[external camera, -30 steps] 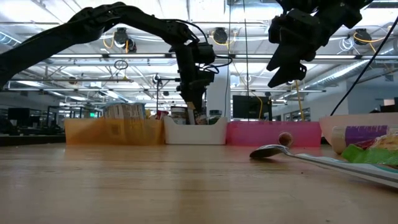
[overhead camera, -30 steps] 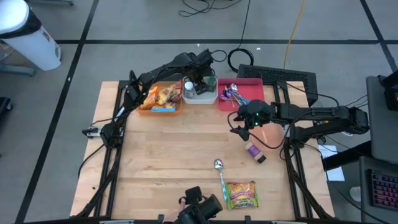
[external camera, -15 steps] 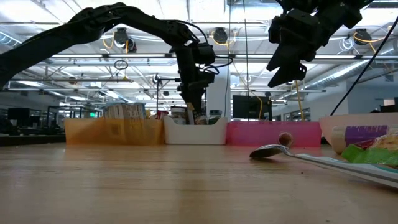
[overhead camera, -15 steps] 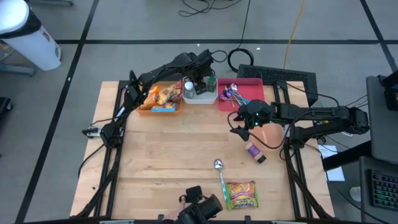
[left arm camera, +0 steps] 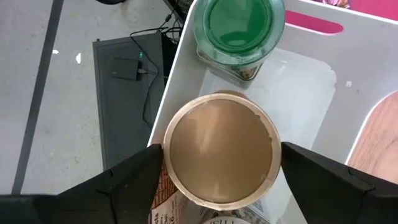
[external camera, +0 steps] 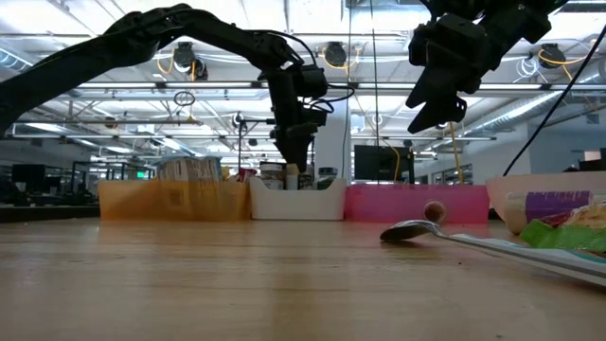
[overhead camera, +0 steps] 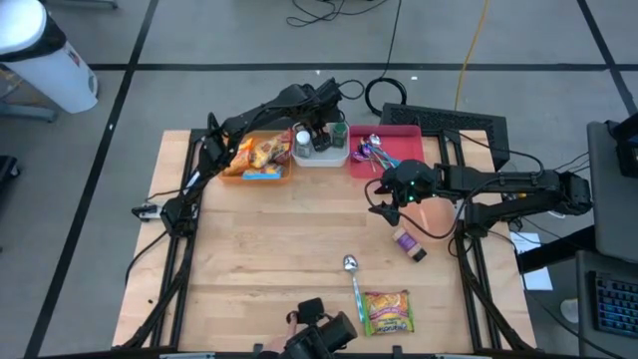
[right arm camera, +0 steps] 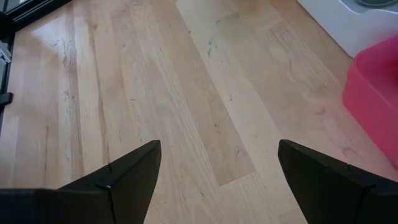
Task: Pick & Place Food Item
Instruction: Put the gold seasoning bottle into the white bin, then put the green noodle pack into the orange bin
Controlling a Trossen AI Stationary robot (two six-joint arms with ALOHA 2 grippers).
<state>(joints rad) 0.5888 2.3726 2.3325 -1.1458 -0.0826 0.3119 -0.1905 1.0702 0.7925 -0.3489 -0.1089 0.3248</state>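
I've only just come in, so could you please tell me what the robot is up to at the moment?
The left gripper is down in the white bin at the back of the table, its fingers spread on either side of a tan-lidded jar next to a green-lidded jar. The fingers sit just off the lid rather than pinching it. The right gripper waits open above bare wood in front of the pink bin. A spoon, a noodle packet and a small bottle lie on the table.
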